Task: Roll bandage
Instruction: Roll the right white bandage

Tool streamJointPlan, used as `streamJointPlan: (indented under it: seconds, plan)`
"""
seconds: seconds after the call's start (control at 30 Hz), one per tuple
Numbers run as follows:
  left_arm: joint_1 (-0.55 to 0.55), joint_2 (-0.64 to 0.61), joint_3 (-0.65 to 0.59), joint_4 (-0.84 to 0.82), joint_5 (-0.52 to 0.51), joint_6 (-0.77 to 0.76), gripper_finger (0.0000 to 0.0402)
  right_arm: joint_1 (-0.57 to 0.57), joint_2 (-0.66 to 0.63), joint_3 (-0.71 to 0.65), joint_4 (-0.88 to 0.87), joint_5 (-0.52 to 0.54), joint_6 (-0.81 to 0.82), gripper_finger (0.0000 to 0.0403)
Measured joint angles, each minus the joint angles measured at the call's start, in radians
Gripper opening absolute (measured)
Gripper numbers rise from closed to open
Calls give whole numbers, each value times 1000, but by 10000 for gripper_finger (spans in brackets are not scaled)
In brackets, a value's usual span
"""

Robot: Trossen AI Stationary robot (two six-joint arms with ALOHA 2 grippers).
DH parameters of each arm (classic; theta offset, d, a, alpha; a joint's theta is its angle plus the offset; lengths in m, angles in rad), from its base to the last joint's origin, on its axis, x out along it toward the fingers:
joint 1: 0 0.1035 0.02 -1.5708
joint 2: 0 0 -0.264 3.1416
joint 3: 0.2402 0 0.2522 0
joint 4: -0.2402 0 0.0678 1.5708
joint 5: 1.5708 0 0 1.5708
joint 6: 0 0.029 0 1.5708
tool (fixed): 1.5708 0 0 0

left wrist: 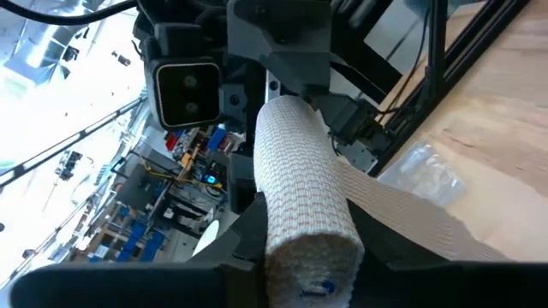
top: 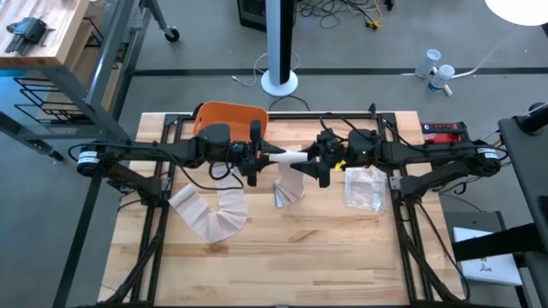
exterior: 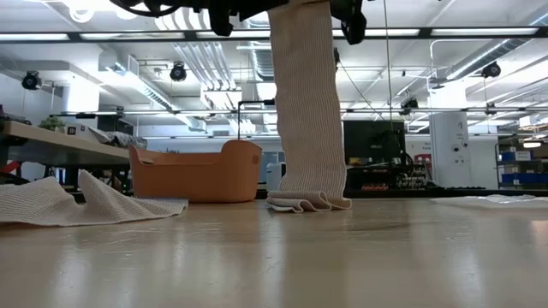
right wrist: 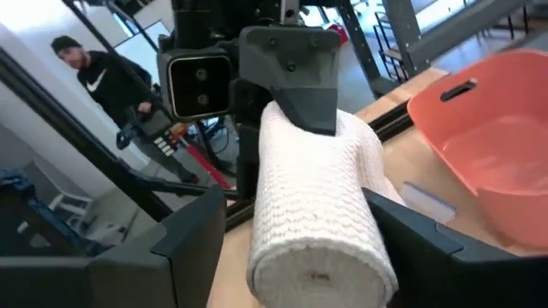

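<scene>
**Two grippers meet at one roll above the table**

The left gripper and the right gripper meet over the middle of the table. The left one is closed on an end of a white roll, and the right one is open around its other end. The roll is held up in the air, lying flat between them.

A loose strip hangs straight down from the roll. Its end sits in soft folds on the table.

A second bandage lies spread out on the table, on the left arm's side. An orange tub stands at the back of the table, behind the left gripper. A clear bag lies flat under the right arm.

A person in a dark top stands in the room beyond the table.
</scene>
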Motion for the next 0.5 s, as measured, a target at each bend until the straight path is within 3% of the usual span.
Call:
streamJointPlan:
  seconds: [0.23,0.5]
  plan:
    - [-7,-1,51,-13,70,-134,78,0,0,2,34,0,-181,297]
    - [-8,-1,90,-69,81,-180,78,2,12,5,93,-3,-166,337]
